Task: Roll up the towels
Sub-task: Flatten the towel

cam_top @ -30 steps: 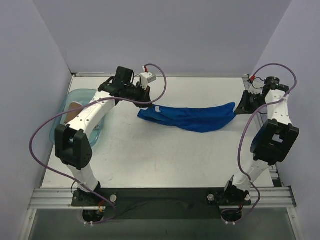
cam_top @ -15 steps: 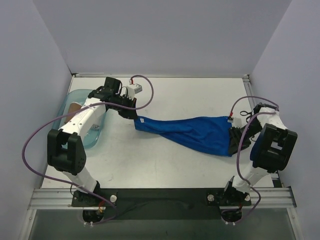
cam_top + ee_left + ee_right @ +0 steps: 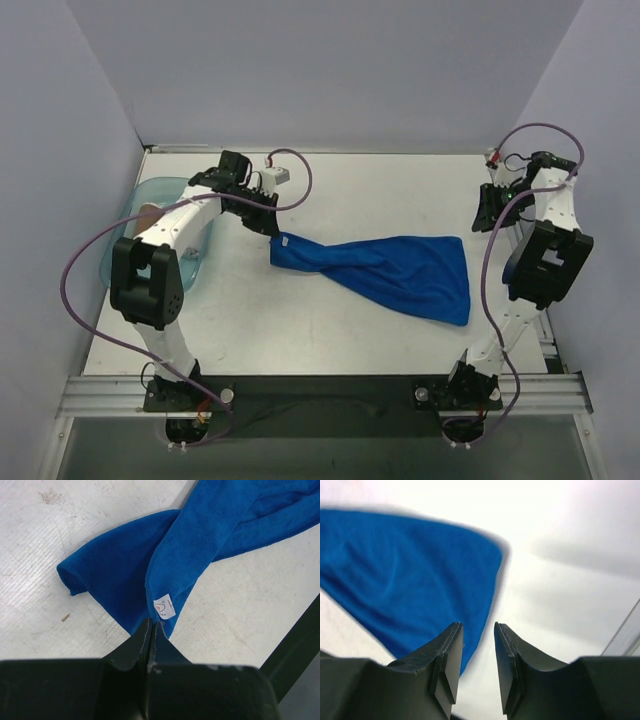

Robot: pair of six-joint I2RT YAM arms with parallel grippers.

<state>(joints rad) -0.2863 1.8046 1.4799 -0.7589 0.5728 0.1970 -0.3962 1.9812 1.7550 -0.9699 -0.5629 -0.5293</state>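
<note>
The royal-blue towel [image 3: 390, 270] lies on the white table, bunched narrow at its left end and spread wide at its right end. My left gripper [image 3: 272, 230] is shut on the towel's left corner. In the left wrist view the closed jaws [image 3: 151, 624] pinch the blue edge [image 3: 125, 575] just below the small white tag [image 3: 164, 606]. My right gripper [image 3: 487, 212] is open and empty at the far right, above and apart from the towel's right end. In the right wrist view the towel [image 3: 410, 575] lies blurred beyond the spread fingers [image 3: 447, 650].
A clear blue tub [image 3: 140, 195] stands at the table's left edge beside the left arm, with something tan [image 3: 148, 215] inside. A metal rail [image 3: 545, 340] runs along the table's right edge. Purple cables loop off both arms.
My right gripper has let go of the towel's right end and moved back to the far right. That end now lies spread on the table. The left gripper keeps its hold.
</note>
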